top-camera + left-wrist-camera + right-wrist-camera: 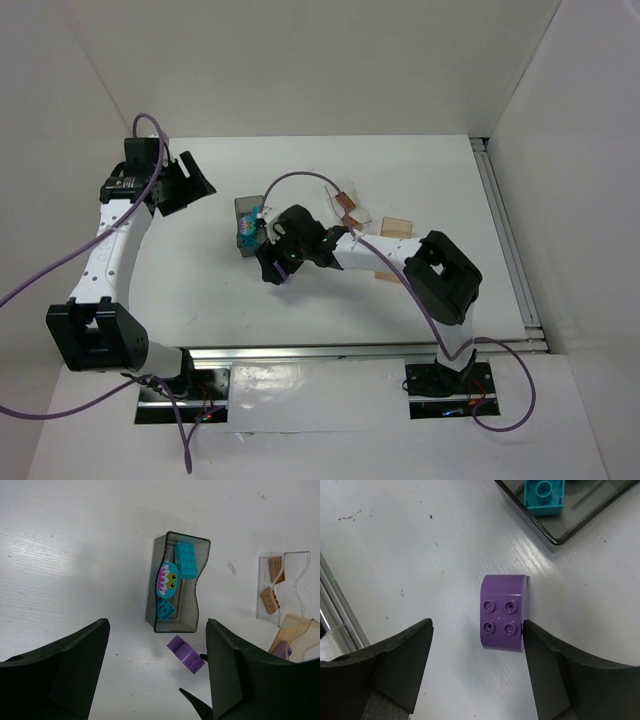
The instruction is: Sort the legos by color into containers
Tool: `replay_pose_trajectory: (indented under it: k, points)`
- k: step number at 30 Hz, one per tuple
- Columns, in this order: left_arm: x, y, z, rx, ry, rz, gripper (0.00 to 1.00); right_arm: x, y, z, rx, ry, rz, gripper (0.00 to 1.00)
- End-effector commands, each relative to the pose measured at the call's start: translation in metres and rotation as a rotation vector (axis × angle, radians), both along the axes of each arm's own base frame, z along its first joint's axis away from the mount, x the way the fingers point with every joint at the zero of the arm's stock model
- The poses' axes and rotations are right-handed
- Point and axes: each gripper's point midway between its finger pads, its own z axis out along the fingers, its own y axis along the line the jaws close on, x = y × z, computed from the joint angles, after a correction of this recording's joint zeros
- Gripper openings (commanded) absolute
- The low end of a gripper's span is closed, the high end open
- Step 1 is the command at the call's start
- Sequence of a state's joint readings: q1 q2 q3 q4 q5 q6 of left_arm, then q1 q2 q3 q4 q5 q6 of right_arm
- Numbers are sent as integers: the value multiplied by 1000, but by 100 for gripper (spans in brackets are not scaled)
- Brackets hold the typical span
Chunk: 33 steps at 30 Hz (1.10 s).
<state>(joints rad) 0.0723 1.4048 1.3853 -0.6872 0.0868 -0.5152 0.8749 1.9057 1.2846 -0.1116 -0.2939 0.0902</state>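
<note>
Right claw (476, 630) gaping wide over purple brick (504, 612) on table (395, 555). Grey box (536, 526) corner sitting near, not touching; left claw (157, 630) gaping wide too.

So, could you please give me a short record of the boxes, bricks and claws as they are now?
Grey box: three cyan pieces inside
Clear box: two orange-brown pieces inside
Tan box: one purple piece inside
Loose purple brick: on table beside grey box
Right claw: open, straddling that brick
Left claw: open, empty
</note>
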Motion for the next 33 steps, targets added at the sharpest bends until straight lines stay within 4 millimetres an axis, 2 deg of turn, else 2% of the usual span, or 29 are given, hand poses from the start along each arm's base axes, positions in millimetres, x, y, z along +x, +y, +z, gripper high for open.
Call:
replay_pose_trajectory:
  k: [1, 4, 8, 12, 19, 26, 28, 29, 32, 33]
  points:
    - [7, -2, 2, -6, -22, -27, 83, 17, 6, 22, -3, -128, -77, 79]
    - [7, -4, 2, -12, -22, -33, 83, 19, 9, 11, -57, -142, -86, 74]
    - [7, -4, 2, -6, -23, -40, 83, 20, 12, 10, -85, -171, -98, 70]
    - [5, -4, -2, -7, -14, -40, 83, 23, 10, 10, -102, -191, -133, 60]
    - [4, -4, -6, -1, -6, -46, 83, 23, 10, -3, -134, -171, -129, 64]
    - [4, -4, -6, -1, -6, -46, 83, 22, 9, -18, -160, -155, -126, 64]
    - [4, -4, -6, -1, -6, -46, 83, 22, 9, -18, -160, -155, -126, 59]
    - [4, -4, -6, -1, -6, -46, 83, 22, 6, -22, -169, -149, -140, 52]
    - [2, -5, -9, -3, 2, -60, 83, 26, 7, -8, -146, -173, -153, 38]
    - [4, -8, -7, -14, -11, -73, 83, 24, 6, 0, -135, -170, -161, 27]
